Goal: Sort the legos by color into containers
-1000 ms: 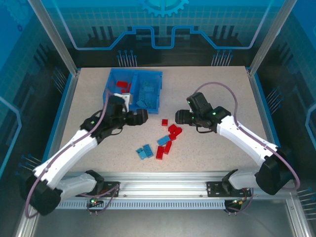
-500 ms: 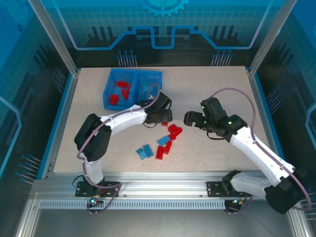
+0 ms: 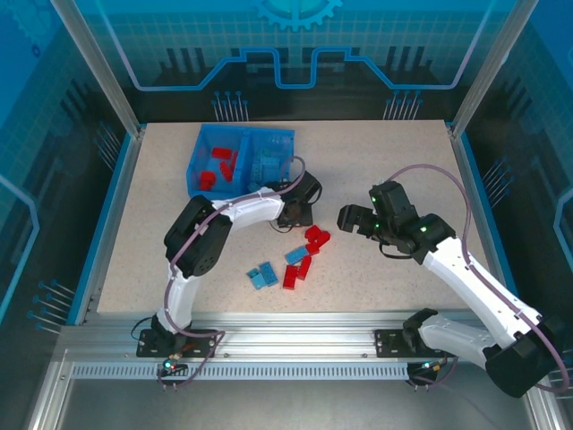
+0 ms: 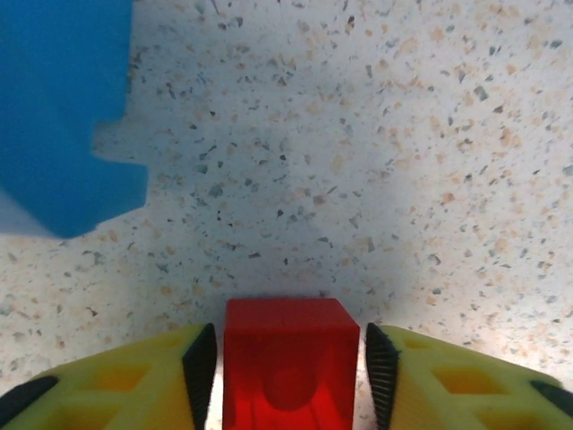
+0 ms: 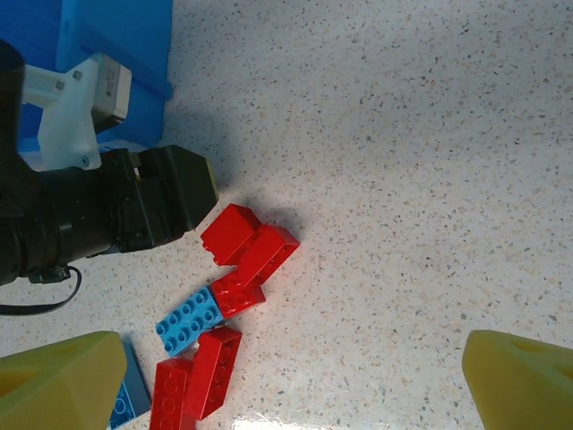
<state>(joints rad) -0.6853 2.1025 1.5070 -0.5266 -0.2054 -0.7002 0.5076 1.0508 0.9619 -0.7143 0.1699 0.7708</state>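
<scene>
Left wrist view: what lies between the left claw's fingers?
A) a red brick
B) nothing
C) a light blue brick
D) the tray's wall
A: a red lego sits between the yellow fingers of the left claw.

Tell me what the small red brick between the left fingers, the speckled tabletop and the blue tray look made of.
The small red brick: moulded plastic, smooth, slightly glossy, crisp edges. The speckled tabletop: likely laminate or stone-look composite, matte, with dark and tan flecks. The blue tray: probably plastic, uniform colour, rounded corner.
</scene>
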